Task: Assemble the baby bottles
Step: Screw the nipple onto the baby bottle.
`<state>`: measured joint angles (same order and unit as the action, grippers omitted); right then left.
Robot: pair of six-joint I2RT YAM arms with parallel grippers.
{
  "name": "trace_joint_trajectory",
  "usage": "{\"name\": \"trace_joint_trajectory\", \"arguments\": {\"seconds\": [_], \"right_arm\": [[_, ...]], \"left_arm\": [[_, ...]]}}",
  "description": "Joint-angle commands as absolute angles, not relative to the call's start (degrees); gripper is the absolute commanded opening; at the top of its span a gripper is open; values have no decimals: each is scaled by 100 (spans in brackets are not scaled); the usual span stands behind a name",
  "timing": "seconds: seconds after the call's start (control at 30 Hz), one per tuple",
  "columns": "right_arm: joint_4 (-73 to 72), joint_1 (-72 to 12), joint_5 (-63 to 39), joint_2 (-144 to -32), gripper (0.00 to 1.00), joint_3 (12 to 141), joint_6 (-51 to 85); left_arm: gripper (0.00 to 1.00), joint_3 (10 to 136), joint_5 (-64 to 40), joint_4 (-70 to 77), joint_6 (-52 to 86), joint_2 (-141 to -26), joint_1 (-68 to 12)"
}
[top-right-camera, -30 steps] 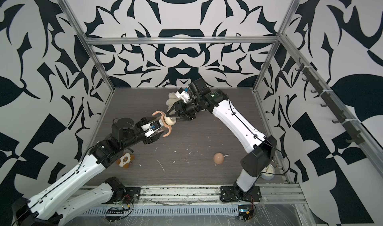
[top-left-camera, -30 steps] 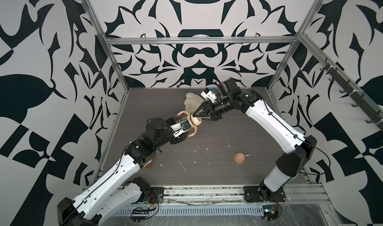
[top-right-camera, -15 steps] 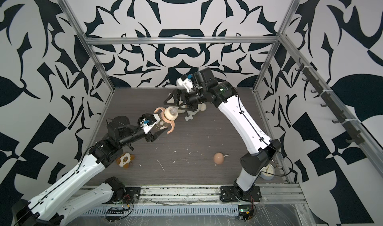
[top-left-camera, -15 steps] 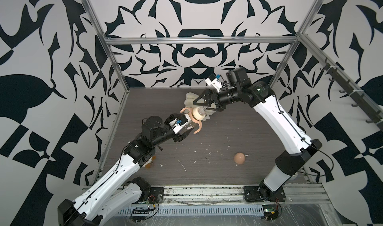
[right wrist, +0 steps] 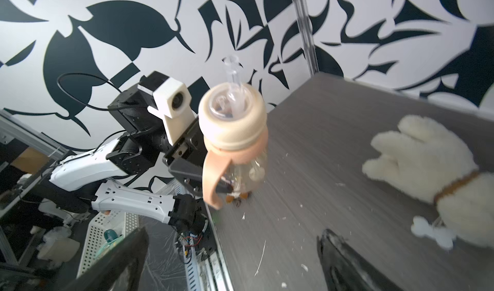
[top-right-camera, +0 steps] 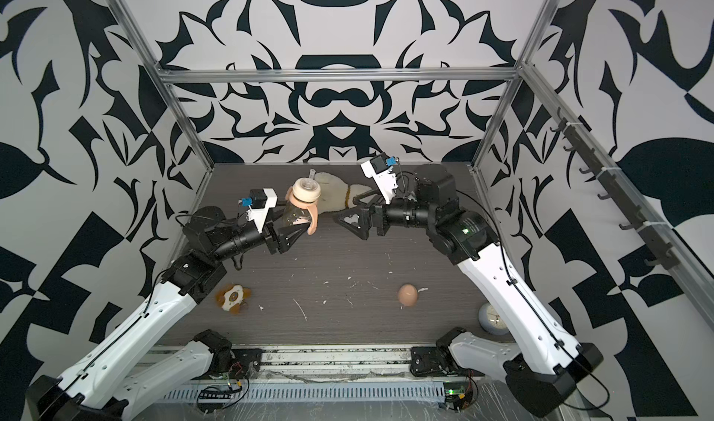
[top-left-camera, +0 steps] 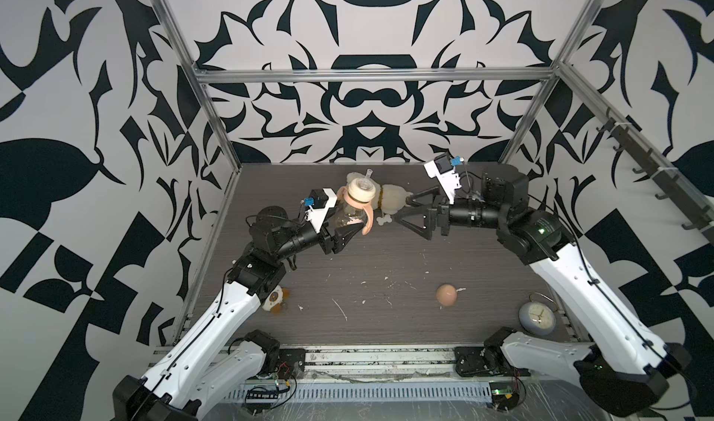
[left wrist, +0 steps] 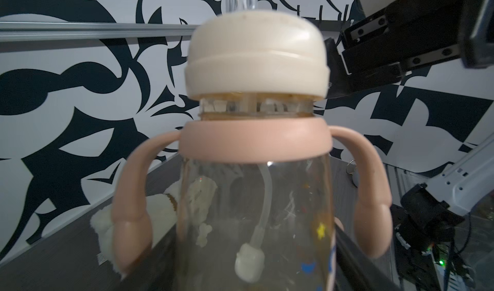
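My left gripper (top-left-camera: 347, 233) (top-right-camera: 293, 234) is shut on the lower body of the baby bottle (top-left-camera: 351, 216) (left wrist: 254, 209), holding it upright above the table. The bottle is clear amber, with a peach-pink two-handled ring (left wrist: 256, 140) at its neck. A cream nipple collar (top-left-camera: 361, 191) (right wrist: 232, 126) sits on top, its straw tube hanging inside. My right gripper (top-left-camera: 402, 209) (right wrist: 232, 263) stands open and empty, a short way right of the bottle. A brown egg lies alone on the table, front right.
A cream plush dog (top-left-camera: 390, 199) (right wrist: 427, 164) lies behind the bottle at the back, with a small white bone (right wrist: 433, 233) beside it. A small orange-white toy (top-left-camera: 276, 299) sits under my left arm. A round clock (top-left-camera: 537, 318) rests at the front right corner.
My right gripper has let go of the collar, opened wide and drawn back to the right. My left gripper has lifted the bottle and turned it more upright.
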<state>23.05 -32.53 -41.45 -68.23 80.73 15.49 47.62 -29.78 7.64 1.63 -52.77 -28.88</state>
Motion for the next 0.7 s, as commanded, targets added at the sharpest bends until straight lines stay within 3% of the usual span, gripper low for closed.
{"name": "trace_joint_trajectory", "arguments": {"seconds": [0.0,0.27,0.67], "right_arm": [[905,-3455,-4014,-7185,100,8039,1348],[36,-3601,-3775,-7750,100,8331,1438],[712,-3691,-3906,-7737,100,8812,1165]], "left_arm": [[0,5103,-3353,1053,543,-5356,-2865],[0,5186,-3425,1061,606,-5497,-2865],[0,5176,-3431,1088,648,-5574,-2865]]}}
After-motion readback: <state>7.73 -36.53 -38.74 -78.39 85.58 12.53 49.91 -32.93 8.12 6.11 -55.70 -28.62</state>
